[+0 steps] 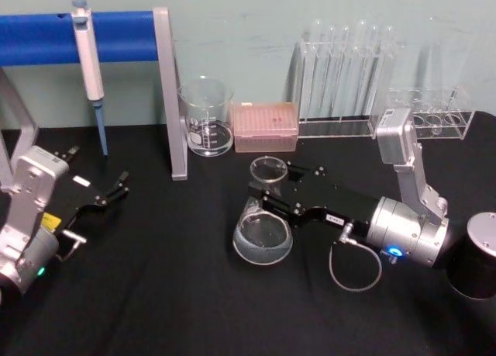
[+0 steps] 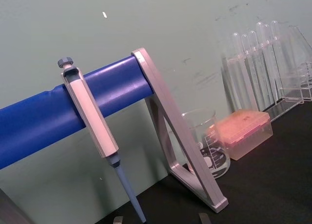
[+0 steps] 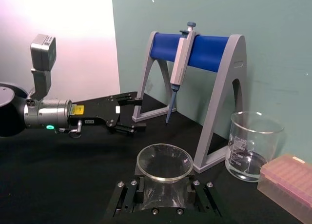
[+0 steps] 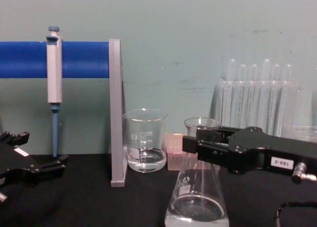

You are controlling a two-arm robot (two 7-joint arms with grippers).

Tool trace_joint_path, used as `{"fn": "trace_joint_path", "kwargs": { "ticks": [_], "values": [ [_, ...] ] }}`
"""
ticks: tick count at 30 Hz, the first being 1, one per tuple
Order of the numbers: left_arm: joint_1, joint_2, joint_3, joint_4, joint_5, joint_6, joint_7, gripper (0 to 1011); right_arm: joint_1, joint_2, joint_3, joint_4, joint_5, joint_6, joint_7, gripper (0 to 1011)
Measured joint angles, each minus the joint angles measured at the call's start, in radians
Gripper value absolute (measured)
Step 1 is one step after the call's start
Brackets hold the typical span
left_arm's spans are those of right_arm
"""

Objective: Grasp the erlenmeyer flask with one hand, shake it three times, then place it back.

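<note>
STEP: grasp made, judged | ITEM: erlenmeyer flask [image 1: 262,240] upright, in front of beaker [image 1: 206,117] | RIGHT: right gripper [image 1: 271,189] jaws pinching flask neck | LEFT: left gripper [image 1: 116,187] parked well left of beaker, jaws spread | LEFT TO DO: set-down

The erlenmeyer flask [image 1: 262,236] is clear glass and conical, with a wide round base, a narrow neck, a flared rim and white printed marks. It is upright near the middle of the black surface [image 1: 178,294]; base contact cannot be confirmed. The right claw [image 1: 271,187], black and labelled "180-5", clamps the neck just below the rim.
</note>
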Motion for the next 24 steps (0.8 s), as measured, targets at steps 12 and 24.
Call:
{"fn": "trace_joint_path", "kwargs": {
  "ticks": [12,24],
  "values": [
    [0.0,0.0,0.0,0.0,0.0,0.0,0.0,1001,0.011,-0.004,-0.012,0.033,-0.012,-0.015,0.023,449],
    [0.0,0.0,0.0,0.0,0.0,0.0,0.0,1001,0.016,-0.005,-0.022,0.059,-0.019,-0.02,0.041,449]
  ]
}}
